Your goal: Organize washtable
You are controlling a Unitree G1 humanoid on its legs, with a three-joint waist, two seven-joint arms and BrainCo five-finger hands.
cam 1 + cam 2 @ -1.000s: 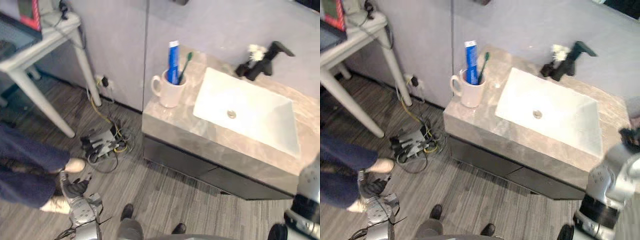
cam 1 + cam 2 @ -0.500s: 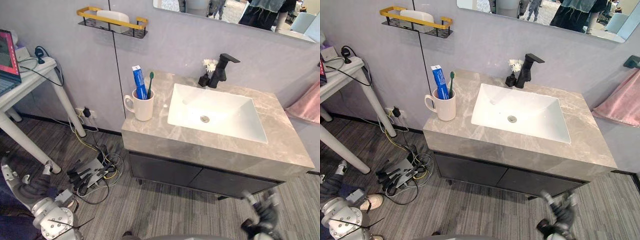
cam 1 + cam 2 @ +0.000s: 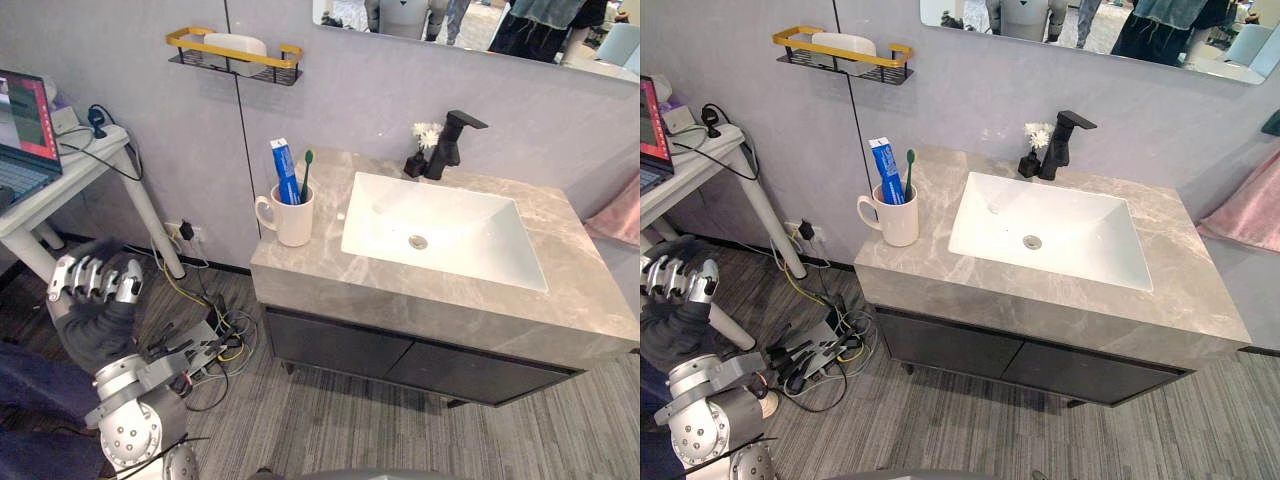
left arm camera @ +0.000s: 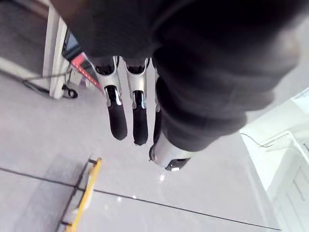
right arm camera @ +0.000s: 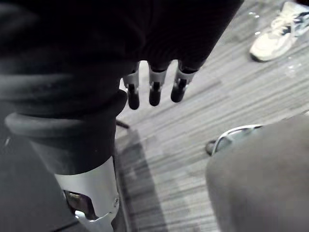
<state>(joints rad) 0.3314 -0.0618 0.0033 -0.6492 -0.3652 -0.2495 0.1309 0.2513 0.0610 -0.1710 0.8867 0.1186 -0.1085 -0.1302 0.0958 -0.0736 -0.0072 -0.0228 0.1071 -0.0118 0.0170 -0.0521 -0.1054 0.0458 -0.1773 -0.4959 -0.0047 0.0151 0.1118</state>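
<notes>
Near the left front corner of the washtable (image 3: pixel 400 292), in the left eye view, a mug (image 3: pixel 294 220) is seen upright just beside the basin (image 3: pixel 450 235), with a toothpaste tube (image 3: pixel 284 172) and a toothbrush (image 3: pixel 306 165) standing in it; a tap (image 3: pixel 452 140) and a small flower vase (image 3: pixel 413 165) are set behind the basin, and a wall shelf (image 3: pixel 292 52) is mounted above. The left hand (image 3: pixel 92 280) is raised over the floor in front of a side table (image 3: pixel 60 190), well apart from the counter, its back turned to the camera and nothing held. In the right eye view the same left hand (image 3: pixel 678 275) is found at the far left edge, lower than the mug (image 3: pixel 898 220) and well apart from it. In the left wrist view the fingers (image 4: pixel 117 118) are shown straight and side by side, empty, pointed at the wall near the shelf (image 4: pixel 84 195). In the right wrist view the right hand (image 5: pixel 153 89) is hung over the floor (image 5: pixel 193 121), fingers loose and empty, with a person's shoe (image 5: pixel 277 29) beyond. No item is judged to be in hand, and the counter looks largely in order; any next move would call for the left arm to be carried across to the mug's corner, since nothing is within reach as posed
</notes>
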